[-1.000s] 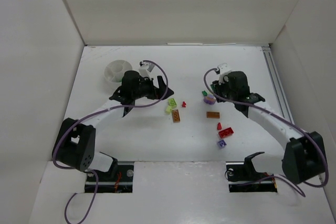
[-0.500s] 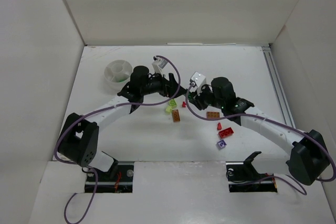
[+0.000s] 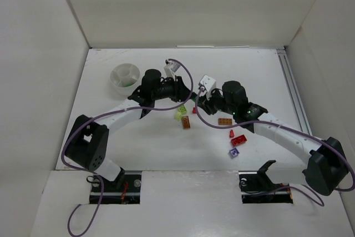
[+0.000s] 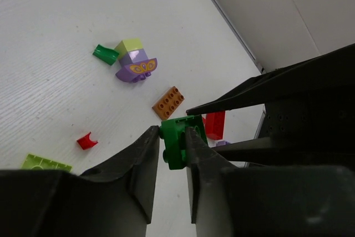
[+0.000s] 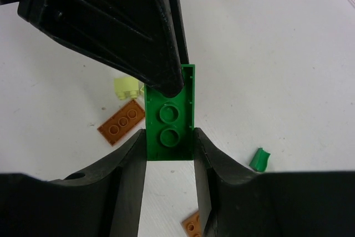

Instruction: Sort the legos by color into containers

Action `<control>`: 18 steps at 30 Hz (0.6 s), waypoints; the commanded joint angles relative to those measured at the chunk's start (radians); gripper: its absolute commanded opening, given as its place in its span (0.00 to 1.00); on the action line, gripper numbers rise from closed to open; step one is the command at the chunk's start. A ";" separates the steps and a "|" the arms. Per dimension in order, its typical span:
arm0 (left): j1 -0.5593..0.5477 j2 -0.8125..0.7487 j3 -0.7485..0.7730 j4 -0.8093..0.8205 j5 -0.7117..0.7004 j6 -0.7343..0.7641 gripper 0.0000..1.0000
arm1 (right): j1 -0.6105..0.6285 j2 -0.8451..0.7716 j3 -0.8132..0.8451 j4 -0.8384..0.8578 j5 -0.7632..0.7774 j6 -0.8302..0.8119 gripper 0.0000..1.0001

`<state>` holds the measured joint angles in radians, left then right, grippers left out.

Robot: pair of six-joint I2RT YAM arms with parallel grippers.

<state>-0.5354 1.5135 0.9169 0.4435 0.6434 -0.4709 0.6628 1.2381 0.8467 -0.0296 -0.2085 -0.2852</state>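
You have a white table (image 3: 166,148) boxed in by white walls (image 3: 183,9), with a rail (image 3: 292,90) along its right edge.

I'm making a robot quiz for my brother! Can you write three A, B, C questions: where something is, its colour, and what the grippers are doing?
1. Where is the round white dish?
A. far left
B. near right
C. dead centre

2. What colour is the Lego brick held between the two arms?
A. red
B. green
C. purple

3. What are the left gripper and right gripper doing?
A. both wide open
B. both shut on that same brick
C. both holding the dish

Answers:
1 A, the top view shows it far left.
2 B, both wrist views show it green.
3 B, each one squeezes it.
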 commanded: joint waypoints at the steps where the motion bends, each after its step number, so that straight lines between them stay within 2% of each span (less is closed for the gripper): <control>1: 0.005 -0.006 0.040 0.044 -0.011 -0.003 0.17 | 0.018 -0.008 0.055 0.074 -0.009 0.004 0.12; 2: -0.004 -0.006 0.040 0.044 -0.011 -0.003 0.13 | 0.018 -0.008 0.055 0.074 -0.009 0.004 0.12; 3: -0.005 -0.015 0.040 0.044 -0.011 -0.003 0.02 | 0.018 -0.008 0.055 0.074 0.001 0.004 0.12; 7: -0.005 -0.024 0.040 0.044 -0.024 -0.003 0.00 | 0.018 0.012 0.064 0.074 0.026 0.015 0.15; 9: -0.005 -0.035 0.040 0.044 -0.045 -0.003 0.00 | 0.018 0.012 0.074 0.074 0.056 0.037 0.29; 10: -0.005 -0.050 0.031 0.031 -0.088 -0.003 0.00 | 0.018 0.012 0.074 0.074 0.078 0.037 0.40; 11: -0.005 -0.059 0.042 -0.017 -0.121 0.011 0.00 | 0.018 0.012 0.074 0.074 0.078 0.037 0.60; 12: -0.005 -0.079 0.042 -0.047 -0.160 0.020 0.00 | 0.018 0.012 0.074 0.074 0.087 0.046 0.70; 14: -0.005 -0.101 0.078 -0.159 -0.324 0.029 0.00 | 0.018 0.012 0.074 0.074 0.124 0.058 0.86; 15: -0.005 -0.122 0.079 -0.195 -0.394 0.040 0.00 | 0.018 -0.002 0.074 0.074 0.144 0.069 1.00; 16: 0.006 -0.131 0.094 -0.233 -0.471 0.040 0.00 | 0.018 -0.014 0.074 0.074 0.168 0.078 1.00; 17: 0.015 -0.131 0.094 -0.271 -0.626 0.026 0.00 | 0.008 -0.023 0.060 0.074 0.237 0.092 1.00; 18: 0.031 -0.144 0.108 -0.345 -0.695 0.014 0.00 | -0.009 -0.023 0.045 0.074 0.259 0.104 1.00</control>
<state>-0.5354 1.4429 0.9565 0.2432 0.2665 -0.4641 0.6678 1.2510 0.8707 -0.0139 -0.0647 -0.2310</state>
